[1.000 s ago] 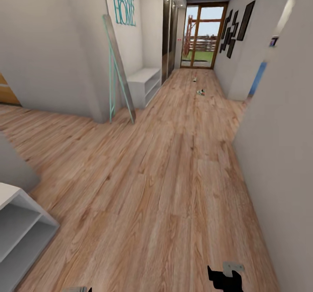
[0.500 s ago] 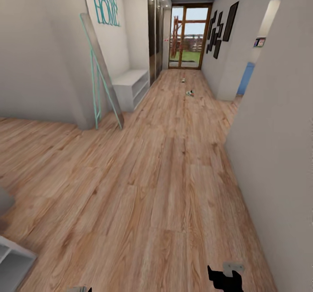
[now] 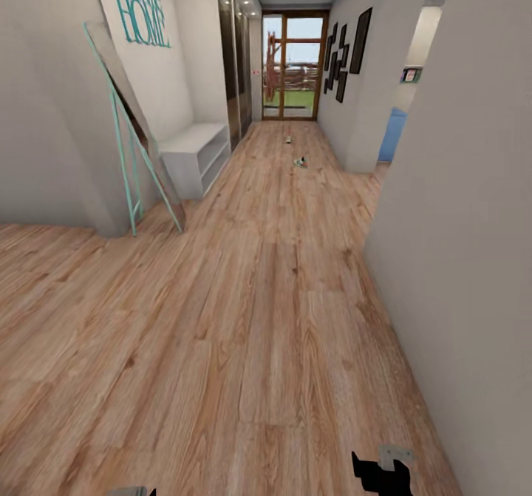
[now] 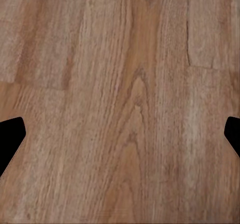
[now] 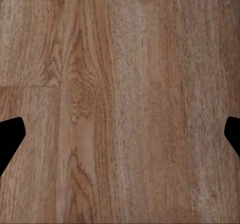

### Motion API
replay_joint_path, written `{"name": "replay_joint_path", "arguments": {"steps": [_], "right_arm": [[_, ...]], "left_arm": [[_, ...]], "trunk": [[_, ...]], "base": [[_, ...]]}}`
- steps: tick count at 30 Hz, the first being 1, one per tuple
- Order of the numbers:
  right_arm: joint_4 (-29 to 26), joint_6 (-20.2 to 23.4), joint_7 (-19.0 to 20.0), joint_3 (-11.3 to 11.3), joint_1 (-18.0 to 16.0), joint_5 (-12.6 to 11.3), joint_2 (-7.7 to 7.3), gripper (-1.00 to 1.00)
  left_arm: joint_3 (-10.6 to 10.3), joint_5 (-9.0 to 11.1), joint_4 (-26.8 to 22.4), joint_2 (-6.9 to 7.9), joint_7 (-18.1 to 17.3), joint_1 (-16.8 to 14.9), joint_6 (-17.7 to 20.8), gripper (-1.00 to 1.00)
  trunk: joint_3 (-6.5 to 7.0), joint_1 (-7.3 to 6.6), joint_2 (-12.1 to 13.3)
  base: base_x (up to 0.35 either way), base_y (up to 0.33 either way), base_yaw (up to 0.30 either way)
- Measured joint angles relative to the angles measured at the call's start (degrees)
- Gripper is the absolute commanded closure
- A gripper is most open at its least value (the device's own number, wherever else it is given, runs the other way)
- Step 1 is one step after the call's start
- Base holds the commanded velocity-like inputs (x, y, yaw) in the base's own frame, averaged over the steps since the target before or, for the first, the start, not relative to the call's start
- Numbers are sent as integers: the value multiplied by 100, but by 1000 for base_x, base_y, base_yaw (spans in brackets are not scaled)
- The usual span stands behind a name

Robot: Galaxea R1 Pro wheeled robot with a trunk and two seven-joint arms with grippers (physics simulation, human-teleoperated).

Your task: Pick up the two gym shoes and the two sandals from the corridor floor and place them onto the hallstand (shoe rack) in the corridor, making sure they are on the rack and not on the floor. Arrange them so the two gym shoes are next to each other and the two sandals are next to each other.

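Far ahead: gym shoes (image 3: 300,161); jaws spread, empty.

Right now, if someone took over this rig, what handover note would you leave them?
Left hand: open, nothing held, over bare corridor floor.
Right hand: open, nothing held, over the same floor.
Two small items lie far down the corridor, too small to identify.
A low white shelf unit stands by the left wall.
Done: nothing placed.
Left: drive closer, find all four shoes and rack them in pairs.
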Motion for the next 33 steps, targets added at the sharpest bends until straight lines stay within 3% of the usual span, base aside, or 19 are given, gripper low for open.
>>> {"name": "replay_joint_path", "arguments": {"steps": [33], "right_arm": [[0,1,8,0,1,3,-4,-100]], "left_arm": [[-2,0,26,0,0,0,0,-100]], "trunk": [[76,0,0]], "base": [[335,0,-2]]}}
